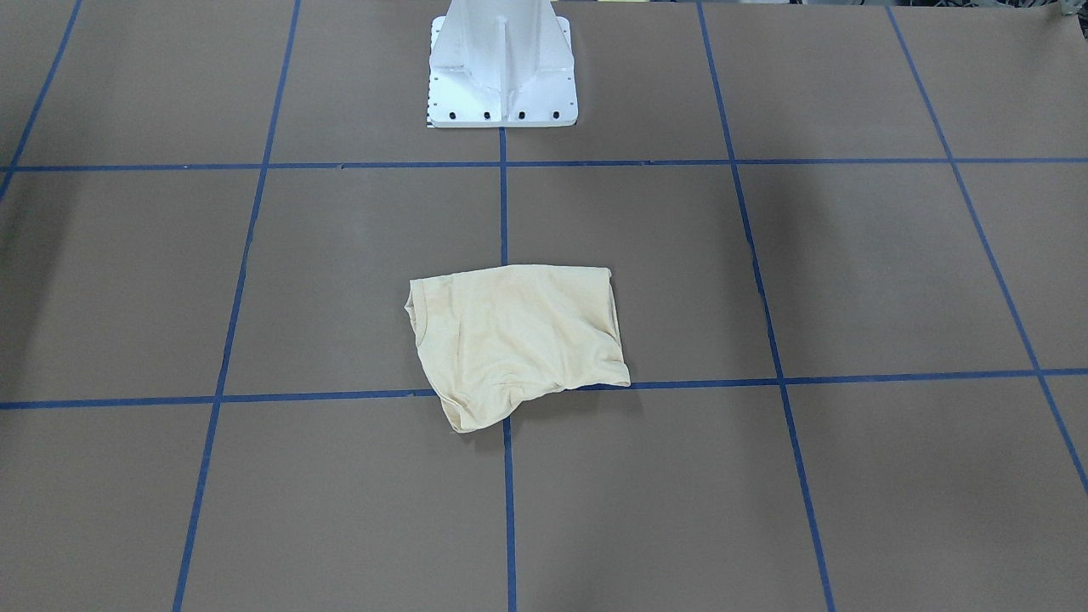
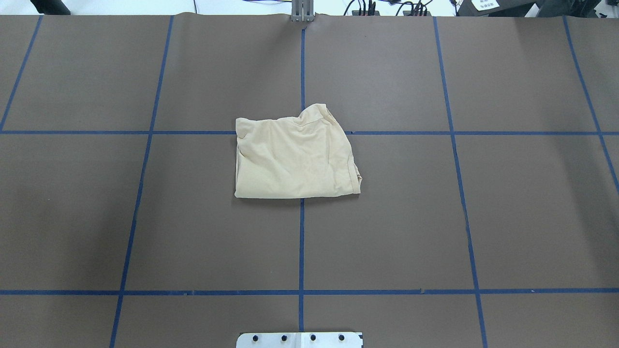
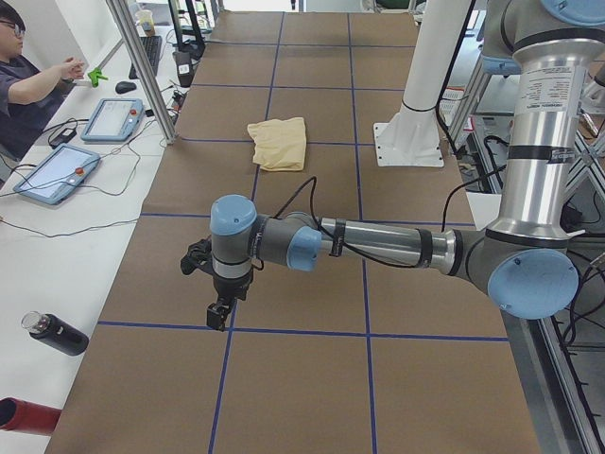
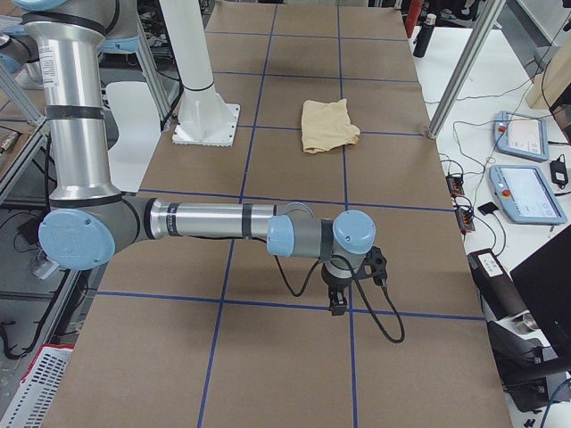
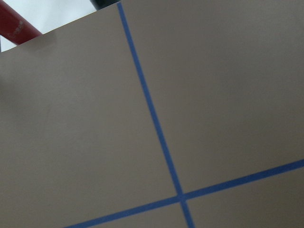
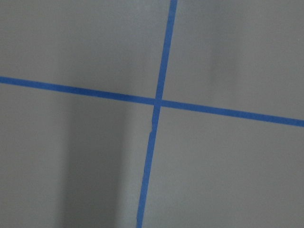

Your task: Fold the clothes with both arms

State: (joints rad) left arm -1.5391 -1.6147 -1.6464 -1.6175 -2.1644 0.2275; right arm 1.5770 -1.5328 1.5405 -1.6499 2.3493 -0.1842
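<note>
Silver-grey arms, blue caps, black cables

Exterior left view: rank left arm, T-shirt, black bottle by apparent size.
1. left arm, closest to the camera, far the largest.
2. T-shirt.
3. black bottle, only slightly smaller in frame, and nearer, so unsure.

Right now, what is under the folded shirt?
The shirt lies on the brown table cover. Two blue tape lines run under it, and their crossing is hidden. Whatever else the cloth covers cannot be seen.
</note>
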